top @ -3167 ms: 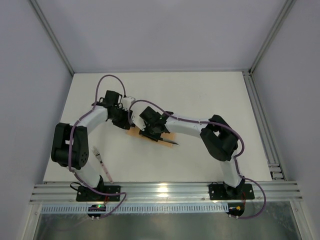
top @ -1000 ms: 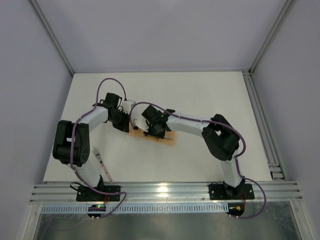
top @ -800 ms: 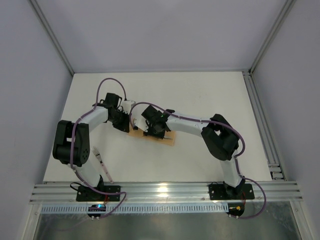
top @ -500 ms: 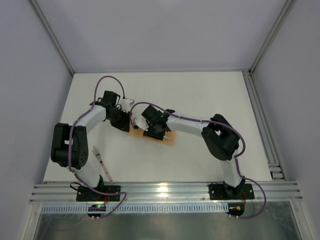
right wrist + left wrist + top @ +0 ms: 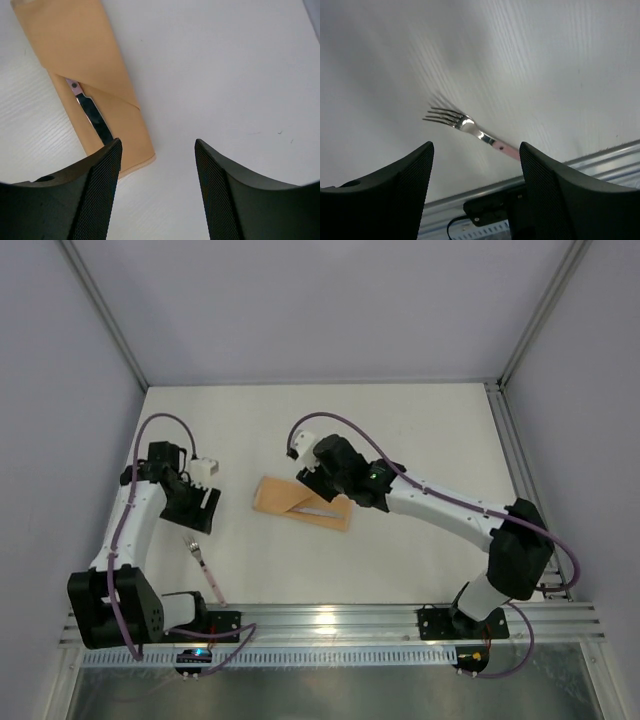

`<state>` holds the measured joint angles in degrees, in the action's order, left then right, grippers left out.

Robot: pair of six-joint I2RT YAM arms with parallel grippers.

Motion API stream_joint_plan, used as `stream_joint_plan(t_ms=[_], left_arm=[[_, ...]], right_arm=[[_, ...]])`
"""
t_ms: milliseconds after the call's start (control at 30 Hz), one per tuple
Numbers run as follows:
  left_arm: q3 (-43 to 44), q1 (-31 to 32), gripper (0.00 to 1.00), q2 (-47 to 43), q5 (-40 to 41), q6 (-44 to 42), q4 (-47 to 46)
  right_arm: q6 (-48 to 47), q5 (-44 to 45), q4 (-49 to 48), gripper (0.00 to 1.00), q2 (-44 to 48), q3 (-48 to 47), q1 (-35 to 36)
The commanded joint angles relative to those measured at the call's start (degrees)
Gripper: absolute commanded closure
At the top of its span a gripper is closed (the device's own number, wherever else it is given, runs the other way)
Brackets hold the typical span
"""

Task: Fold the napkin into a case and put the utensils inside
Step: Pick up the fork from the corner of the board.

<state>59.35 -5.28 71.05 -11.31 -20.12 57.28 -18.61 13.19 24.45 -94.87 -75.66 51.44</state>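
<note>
"Peach-orange cloth: where was it, and how far along was the job?"

"Mid-table. The napkin [image 5: 300,504] lay folded into a narrow case, with the knife [image 5: 94,116] tucked in its pocket and the blade showing. The fork [image 5: 464,123] lay loose on the table [image 5: 420,430], left of the case, nearer and well apart. It probably went in next."

"And the arms?"

"The left gripper [image 5: 475,150] hovered above the fork, fingers spread and empty. The right gripper [image 5: 157,145] hung by the case's far edge, fingers apart, gripping nothing. Nothing lay between fork and case."
</note>
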Motion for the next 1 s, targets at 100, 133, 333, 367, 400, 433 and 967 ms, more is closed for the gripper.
stream_joint_plan(t_ms=[100,133,333,367,400,433,967], left_arm=[[-9.3,0.2,0.18,7.9,6.7,-4.0,10.2],[-9.7,0.3,0.18,11.2,7.3,-3.2,8.3],[-8.9,4.6,0.19,19.7,10.1,1.7,2.4],[-9.0,4.7,0.2,21.7,10.7,2.1,0.9],[-8.9,6.8,0.21,22.7,10.7,2.3,0.2],[-8.9,7.0,0.23,23.6,11.5,3.1,-0.5],[-7.0,8.4,0.82,27.2,14.4,1.8,-13.1]], right_arm=[[8.6,6.3,-10.6,0.36,8.6,8.2,1.4],[8.9,7.1,-10.9,0.36,8.6,9.4,1.6],[9.4,9.5,-11.4,0.36,8.0,12.8,1.8],[9.3,9.7,-11.8,0.36,8.2,13.3,1.8],[9.2,9.9,-12.1,0.36,8.5,13.7,1.8],[9.0,10.0,-12.4,0.36,8.6,14.4,1.8],[7.4,12.7,-12.4,0.36,8.7,14.0,1.8]])
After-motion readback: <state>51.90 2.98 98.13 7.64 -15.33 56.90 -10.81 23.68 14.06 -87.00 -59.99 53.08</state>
